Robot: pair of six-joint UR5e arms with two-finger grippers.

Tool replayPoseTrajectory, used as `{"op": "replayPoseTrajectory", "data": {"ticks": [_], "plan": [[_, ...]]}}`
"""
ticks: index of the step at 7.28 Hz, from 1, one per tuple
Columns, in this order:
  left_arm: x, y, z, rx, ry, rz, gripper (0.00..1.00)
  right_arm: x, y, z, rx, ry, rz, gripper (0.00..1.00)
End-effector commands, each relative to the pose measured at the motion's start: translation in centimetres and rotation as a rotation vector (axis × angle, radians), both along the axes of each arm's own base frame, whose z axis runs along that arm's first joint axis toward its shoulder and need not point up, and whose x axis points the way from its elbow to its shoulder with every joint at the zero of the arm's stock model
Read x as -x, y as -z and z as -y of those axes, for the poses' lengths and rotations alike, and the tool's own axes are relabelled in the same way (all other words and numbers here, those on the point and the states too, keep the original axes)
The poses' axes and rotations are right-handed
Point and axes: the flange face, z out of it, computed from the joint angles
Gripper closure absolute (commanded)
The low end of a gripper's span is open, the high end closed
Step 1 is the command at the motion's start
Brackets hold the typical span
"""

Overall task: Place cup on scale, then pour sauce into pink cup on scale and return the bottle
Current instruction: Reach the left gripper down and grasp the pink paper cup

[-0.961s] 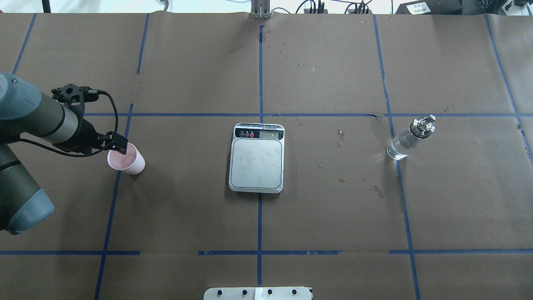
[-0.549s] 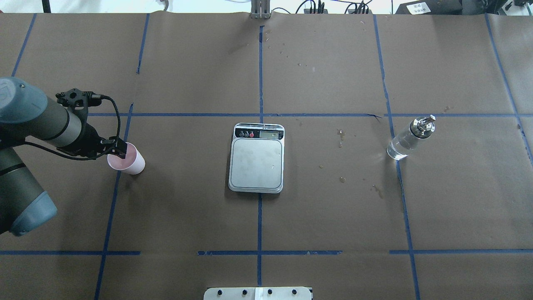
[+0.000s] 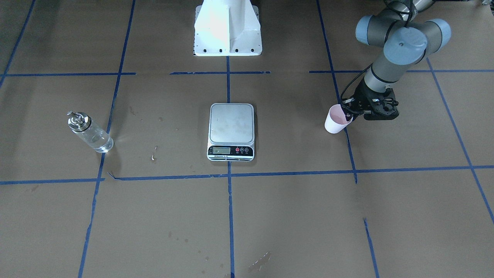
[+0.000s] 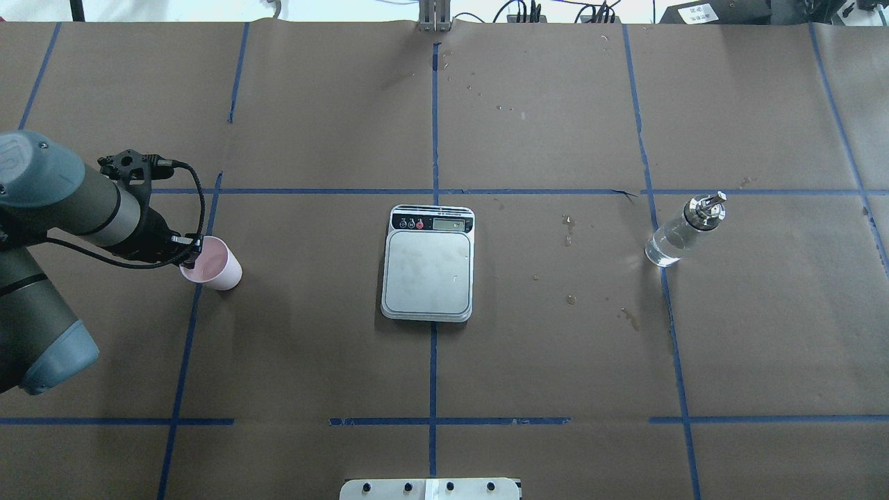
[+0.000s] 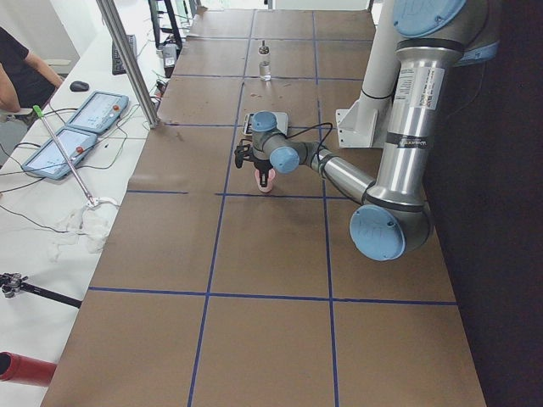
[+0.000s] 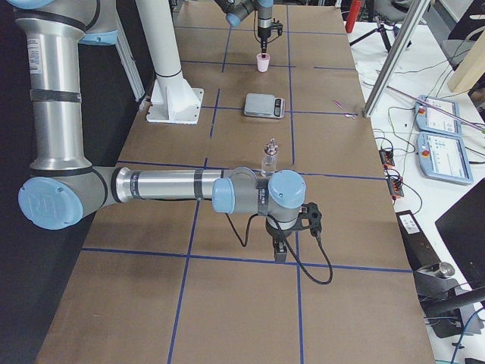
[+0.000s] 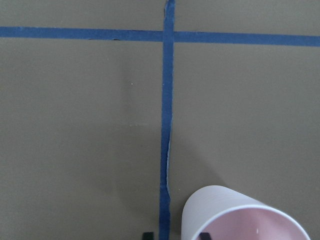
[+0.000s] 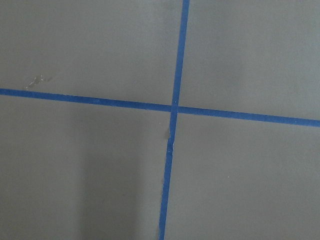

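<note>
The pale pink cup [image 4: 214, 265] stands upright on the table's left side, well left of the scale [image 4: 428, 272]. My left gripper [image 4: 190, 251] is down at the cup's left rim and closing. In the left wrist view, one fingertip [image 7: 147, 235] is outside the cup [image 7: 240, 217] and the other is inside, with the wall between them. The clear glass bottle [image 4: 679, 234] with its silver cap stands at the right, with clear sauce low in it. My right gripper [image 6: 279, 249] shows only in the exterior right view, near the table edge; I cannot tell if it is open or shut.
Blue tape lines [image 4: 433, 139] cross the brown paper cover. Small wet spots [image 4: 569, 229] lie between the scale and the bottle. The robot's white base [image 3: 227, 27] stands on the near side of the scale [image 3: 231, 123]. Tablets and cables lie on a side bench [image 5: 76, 127].
My left gripper has dropped lower and shifted slightly right, so its fingers now straddle the cup's left rim. Cup, scale and bottle have not moved.
</note>
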Motion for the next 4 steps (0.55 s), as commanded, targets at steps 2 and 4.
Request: {"op": "replayPoseTrajectory", "data": {"ticks": [2, 4], "plan": [[1.4, 3.4, -0.8, 0.002, 0.002, -0.006, 1.0, 0.2, 0.0, 0.0, 0.005, 0.0, 0.026, 0.0], [1.9, 12.6, 1.4, 0.03, 0.036, 0.024, 1.0, 0.5, 0.3, -0.3, 0.006, 0.001, 0.078, 0.0]]}}
